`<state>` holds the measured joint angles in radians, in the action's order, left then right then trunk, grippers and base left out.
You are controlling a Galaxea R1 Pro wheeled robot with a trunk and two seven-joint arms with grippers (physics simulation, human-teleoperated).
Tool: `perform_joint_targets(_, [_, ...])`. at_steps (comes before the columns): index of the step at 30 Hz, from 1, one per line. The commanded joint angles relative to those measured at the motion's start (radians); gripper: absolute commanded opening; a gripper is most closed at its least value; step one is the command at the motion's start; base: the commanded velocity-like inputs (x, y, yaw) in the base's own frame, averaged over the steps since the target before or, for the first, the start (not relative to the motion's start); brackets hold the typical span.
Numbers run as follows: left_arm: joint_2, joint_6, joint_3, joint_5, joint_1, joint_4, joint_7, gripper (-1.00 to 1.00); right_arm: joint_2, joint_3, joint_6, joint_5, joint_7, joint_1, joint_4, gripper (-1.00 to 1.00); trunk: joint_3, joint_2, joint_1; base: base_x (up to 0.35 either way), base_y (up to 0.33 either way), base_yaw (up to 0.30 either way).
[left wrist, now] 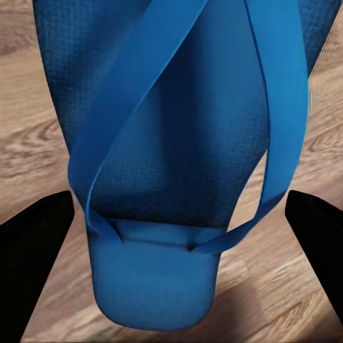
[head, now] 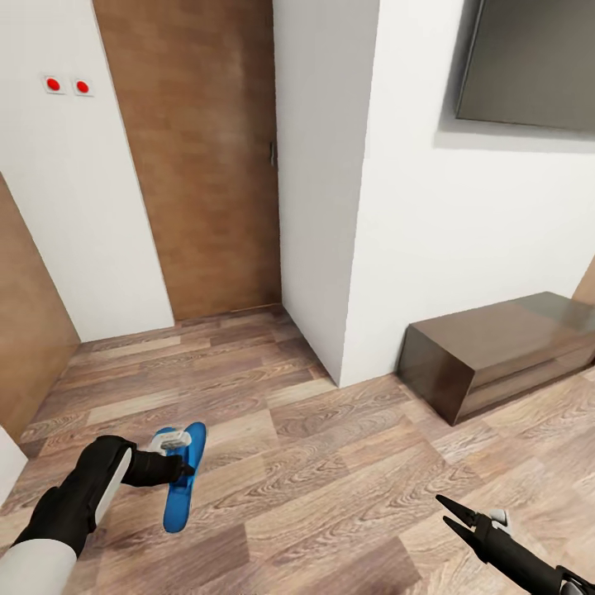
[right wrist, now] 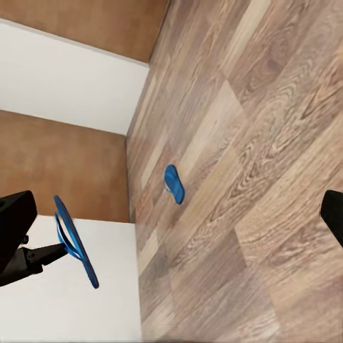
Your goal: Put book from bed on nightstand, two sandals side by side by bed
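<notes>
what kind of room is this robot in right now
Likely a home interior, perhaps a bedroom entry or hallway corner: a wood-plank floor, a brown wooden door set between white walls, and a long low dark wooden bench. The left gripper holds a blue sandal.

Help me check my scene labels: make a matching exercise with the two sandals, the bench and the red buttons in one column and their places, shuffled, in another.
Things:
1. sandal seen close in the left wrist view
2. small distant sandal in the right wrist view
3. bench
4. red buttons

Places:
A. on the white wall left of the wooden door
B. lying alone on the open floor
C. held by the left end effector
D. standing against the white wall

Pairs: 1-C, 2-B, 3-D, 4-A
</notes>
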<state>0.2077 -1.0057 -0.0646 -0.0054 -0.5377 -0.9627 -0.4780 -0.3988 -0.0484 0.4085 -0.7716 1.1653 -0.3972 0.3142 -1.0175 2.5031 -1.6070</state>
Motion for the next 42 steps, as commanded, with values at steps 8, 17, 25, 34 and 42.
perform_joint_targets(8, [-0.002, -0.005, -0.001, -0.001, -0.001, 0.000, -0.004, -1.00, 0.000, -0.003, 0.010, -0.003, 0.002, 0.000, -0.001, 1.00, -0.005, 0.000, 0.000, 0.000, 0.000, 0.210])
perform_joint_targets(17, [-0.002, -0.004, -0.001, -0.001, -0.001, 0.000, -0.004, -1.00, 0.000, -0.002, 0.010, -0.003, 0.002, 0.000, -0.001, 1.00, -0.010, 0.000, 0.000, 0.000, 0.000, 0.210])
perform_joint_targets(25, [-0.002, 0.000, -0.001, 0.000, -0.001, 0.004, -0.004, -1.00, 0.000, -0.001, 0.009, -0.003, 0.002, 0.000, -0.001, 1.00, -0.015, 0.000, 0.000, 0.000, 0.000, 0.210])
perform_joint_targets(34, [-0.002, 0.005, -0.001, 0.000, -0.001, 0.025, -0.002, -1.00, 0.000, -0.001, 0.009, -0.003, 0.001, 0.000, -0.001, 1.00, -0.020, 0.000, 0.000, 0.000, 0.000, 0.210])
perform_joint_targets(42, [-0.002, 0.005, -0.001, 0.001, -0.001, 0.027, -0.002, -1.00, 0.000, -0.001, 0.009, -0.003, 0.002, 0.000, -0.001, 1.00, -0.024, 0.000, 0.000, 0.000, 0.000, 0.210])
